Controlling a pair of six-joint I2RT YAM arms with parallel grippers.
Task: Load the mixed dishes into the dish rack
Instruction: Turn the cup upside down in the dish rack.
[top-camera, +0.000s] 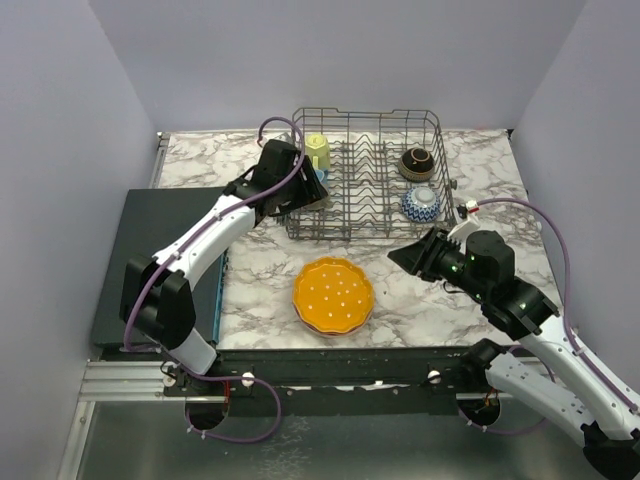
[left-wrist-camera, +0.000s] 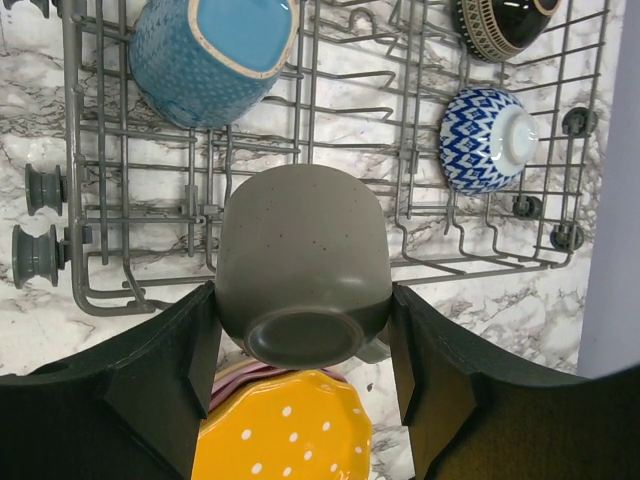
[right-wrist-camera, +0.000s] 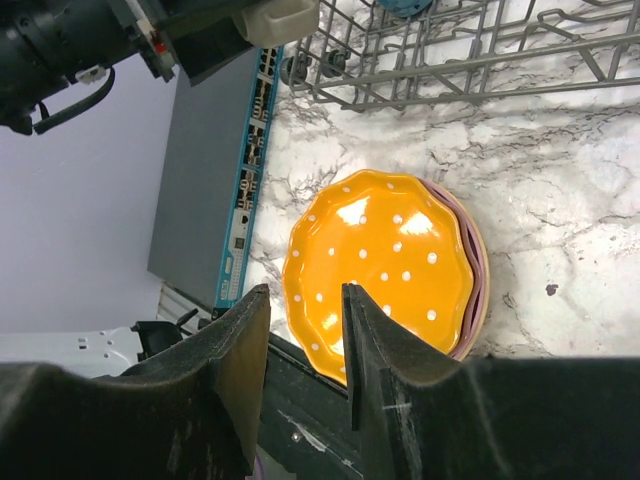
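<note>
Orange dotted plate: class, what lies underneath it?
The rim of a pink plate peeks out along one edge, stacked beneath the orange dotted plate on the marble table. Its middle is covered, and whether further plates lie below cannot be seen.

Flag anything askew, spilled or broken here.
Nothing spilled or broken. The blue mug stands upside down in the rack, its mouth facing down. The grey mug sits squarely between the left jaws.
</note>
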